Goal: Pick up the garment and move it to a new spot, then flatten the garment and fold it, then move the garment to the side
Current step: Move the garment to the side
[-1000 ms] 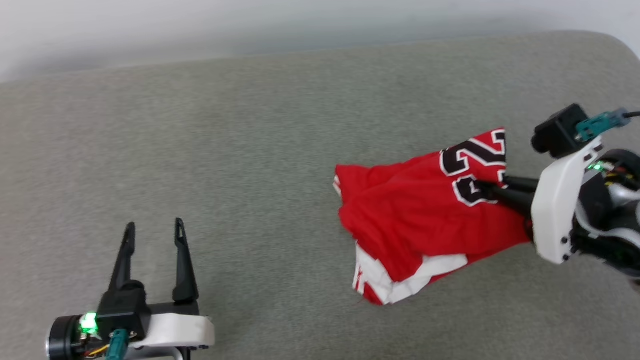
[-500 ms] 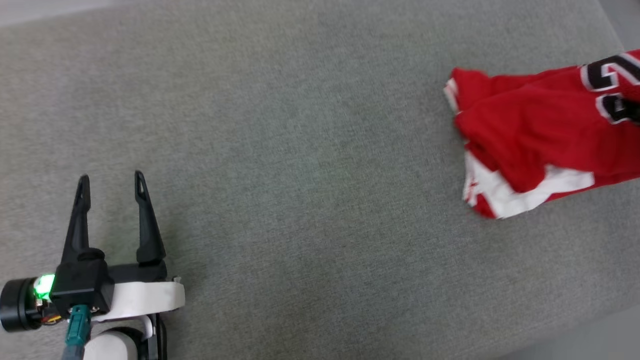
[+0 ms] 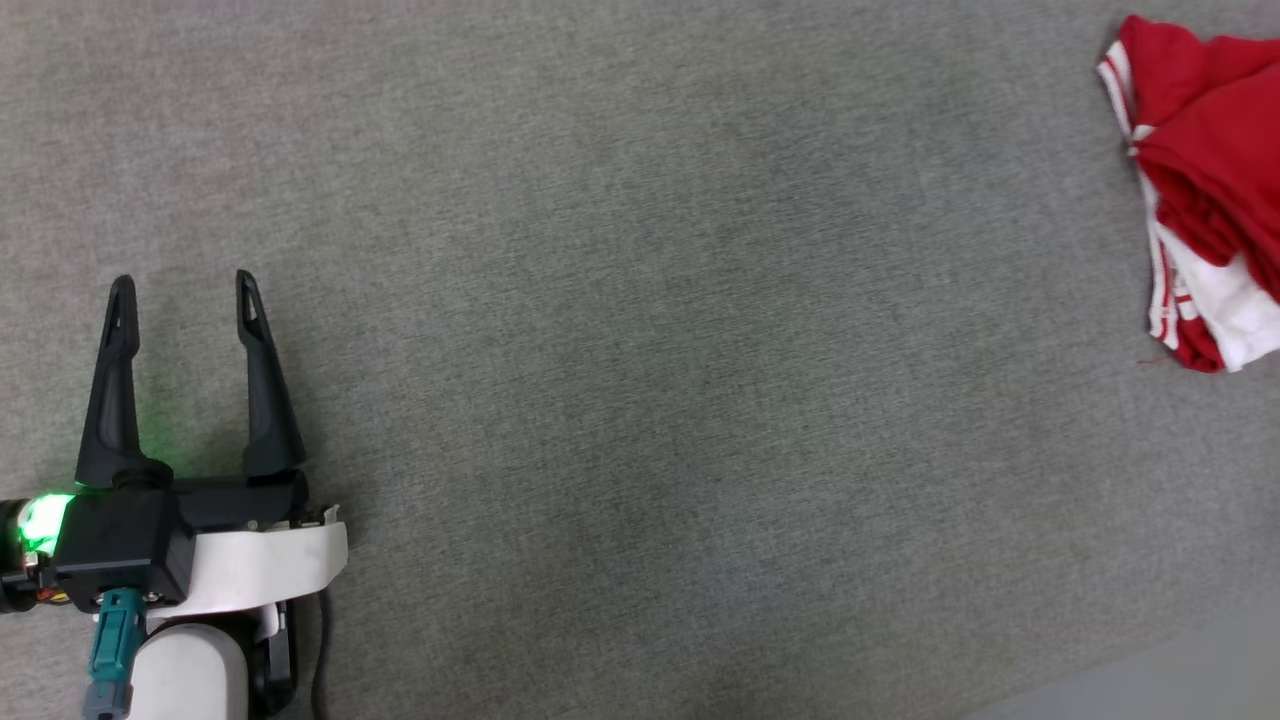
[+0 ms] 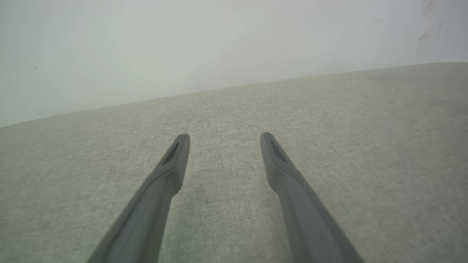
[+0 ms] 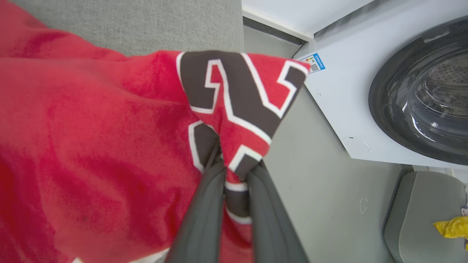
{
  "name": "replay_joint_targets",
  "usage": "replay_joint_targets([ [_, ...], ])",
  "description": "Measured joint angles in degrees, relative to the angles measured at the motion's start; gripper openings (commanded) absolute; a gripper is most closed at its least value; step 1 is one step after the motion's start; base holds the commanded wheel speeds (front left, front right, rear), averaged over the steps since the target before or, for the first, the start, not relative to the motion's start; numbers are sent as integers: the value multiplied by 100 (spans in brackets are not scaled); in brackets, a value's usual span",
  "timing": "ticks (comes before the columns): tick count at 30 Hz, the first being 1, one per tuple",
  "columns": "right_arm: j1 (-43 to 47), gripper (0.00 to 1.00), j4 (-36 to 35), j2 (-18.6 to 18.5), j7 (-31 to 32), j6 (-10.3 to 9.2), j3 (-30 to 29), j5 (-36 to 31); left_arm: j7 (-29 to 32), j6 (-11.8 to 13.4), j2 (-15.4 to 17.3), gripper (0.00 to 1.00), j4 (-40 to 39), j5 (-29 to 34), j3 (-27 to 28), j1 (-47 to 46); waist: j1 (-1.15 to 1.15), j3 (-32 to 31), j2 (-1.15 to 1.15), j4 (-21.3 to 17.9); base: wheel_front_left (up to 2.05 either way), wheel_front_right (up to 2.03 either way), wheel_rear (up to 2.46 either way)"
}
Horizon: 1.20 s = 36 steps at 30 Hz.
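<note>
The garment is red, bunched in loose folds, with a black, white-edged numeral on the part nearest my right gripper. From the head it shows a white sleeve and red-and-white striped trim at the far right of the grey cushion. I cannot tell whether the cloth rests on the cushion or hangs clear. Past the cushion's edge stands a white washer; its round glass door shows the drum, and I cannot make out anything inside. Lower right is a grey rounded thing with something yellow at its edge. My right gripper is pinched nearly shut on the garment at the numeral, red cloth squeezed between the fingers. My left gripper is spread wide and empty, low over the cushion, well apart from the garment.
</note>
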Motion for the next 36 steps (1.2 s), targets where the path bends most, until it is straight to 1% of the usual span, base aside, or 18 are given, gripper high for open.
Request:
replay_joint_targets([
  [1,-9,0,101,55,-15,0,16,-90,0,1,3,100,-12,0,-5,-9,0,24,0,26,0,0,0],
  [4,-17,0,450,387,26,-1,-69,-12,0,33,3,100,3,0,-30,-14,0,9,0,69,0,0,0],
  [5,-17,88,480,453,-23,1,-33,-88,0,36,1,100,31,-1,-37,-11,0,-28,0,70,0,0,0],
  [6,-24,100,544,480,-146,1,-62,-192,0,40,-12,100,65,-3,-55,-4,0,-77,0,72,0,0,0],
  [9,-68,100,771,407,-669,0,-260,-648,1,68,-71,100,157,-10,-130,15,-1,-281,0,108,0,0,0],
  [13,-95,100,957,437,-1463,0,-587,-1314,1,133,-193,100,244,-57,-216,176,-1,-651,0,183,0,0,0],
  [14,-95,100,957,437,-1463,0,-587,-1314,1,133,-193,100,244,-57,-216,176,-1,-651,0,183,0,0,0],
  [15,-95,100,962,485,-1897,0,-822,-1593,1,151,-243,100,275,-75,-231,306,-1,-864,0,231,0,0,0],
  [16,-95,100,962,485,-1897,0,-822,-1593,1,151,-243,100,275,-75,-231,306,-1,-864,0,231,0,0,0],
  [19,-81,100,895,699,-2465,0,-1229,-1959,0,185,-294,100,314,-113,-235,489,-1,-1185,0,312,0,0,0],
  [22,37,100,666,993,-3017,0,-1657,-2252,0,191,-358,100,352,-147,-250,671,-1,-1494,0,408,0,0,0],
  [24,213,100,417,1225,-3205,-1,-1882,-2409,0,193,-387,100,380,-157,-252,773,-1,-1686,0,483,0,0,0],
  [27,577,100,-158,1658,-3351,0,-2172,-2593,0,191,-417,100,428,-164,-268,913,-1,-1945,0,611,0,0,0],
  [31,1361,100,-1196,2175,-3396,-1,-2385,-2704,0,192,-459,100,524,-163,-319,1037,-2,-2236,0,833,0,0,0],
  [36,2423,100,-2469,2871,-3401,-1,-2626,-2625,0,183,-483,100,619,-172,-305,1265,-2,-2547,0,1122,0,0,0],
])
